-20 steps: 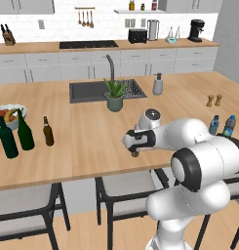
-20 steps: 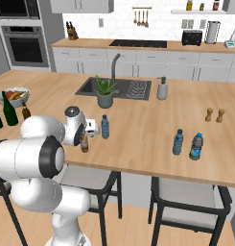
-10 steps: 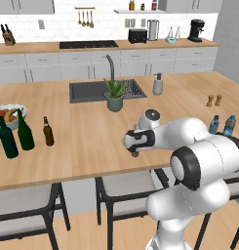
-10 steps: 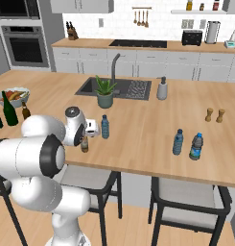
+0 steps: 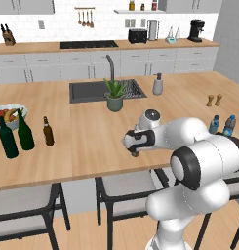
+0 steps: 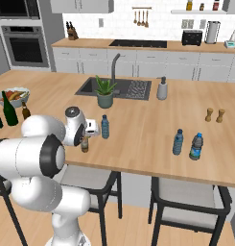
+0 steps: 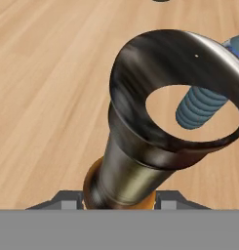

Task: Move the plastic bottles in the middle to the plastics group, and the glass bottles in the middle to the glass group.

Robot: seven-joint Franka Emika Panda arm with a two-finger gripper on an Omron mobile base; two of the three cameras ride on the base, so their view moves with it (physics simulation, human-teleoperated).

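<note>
While the pincer (image 7: 119,201) clamps the amber bottle (image 7: 140,146), its label stays visible — fingertips cropped.

You get even, bright, rendered light with no harsh glare. Shadows on the worktop (image 5: 87,141) are faint, soft patches just beneath the wine bottles (image 5: 16,134). Both base views look soft and slightly blurred. In the hand view, the beer bottle (image 7: 155,122) mouth looms huge, stretched, with dull grey reflections.

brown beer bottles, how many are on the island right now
2: one brown bottle stands beside the green wine bottles; the other beer bottle is in the gripper at the near edge.
</note>
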